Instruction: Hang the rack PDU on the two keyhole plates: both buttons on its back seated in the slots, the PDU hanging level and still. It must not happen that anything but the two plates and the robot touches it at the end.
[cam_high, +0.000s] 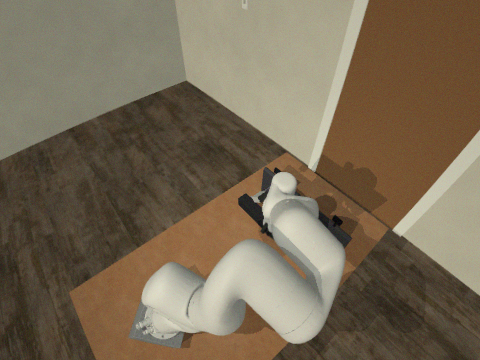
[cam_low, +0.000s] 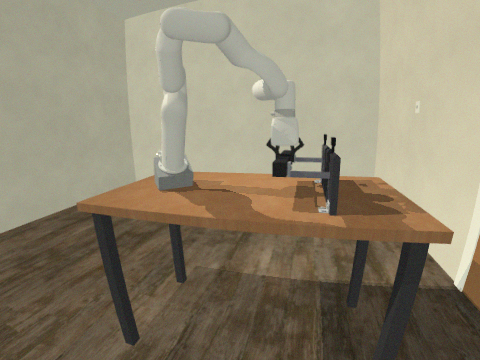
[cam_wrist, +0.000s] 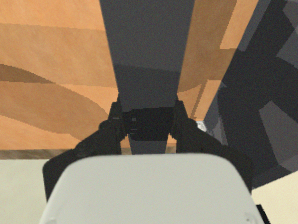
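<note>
We see the white arm (cam_low: 172, 95) rising from its grey base (cam_low: 186, 181) on the wooden table (cam_low: 150, 205), arching over and reaching straight down near the table's far end. In the wrist view the gripper (cam_wrist: 148, 122) is clamped on the rack PDU (cam_wrist: 147, 45) — a long, dark grey bar that runs away from the camera, with one black finger (cam_wrist: 114, 122) pressed against each of its long sides. From the exterior view we find the gripper (cam_low: 284, 146) well above the table, the PDU (cam_low: 281, 166) showing below it as a dark block, seemingly end-on, held up clear of the wood. Just beside it stands the dark upright frame (cam_low: 334, 182), with two pale horizontal bars (cam_low: 307, 173) reaching from it toward the PDU. The keyhole plates and the buttons on the PDU's back are not distinguishable in these views. In the top view the arm covers most of the PDU — only one dark end sticks out from beneath the wrist, next to the frame (cam_high: 339, 231).
</note>
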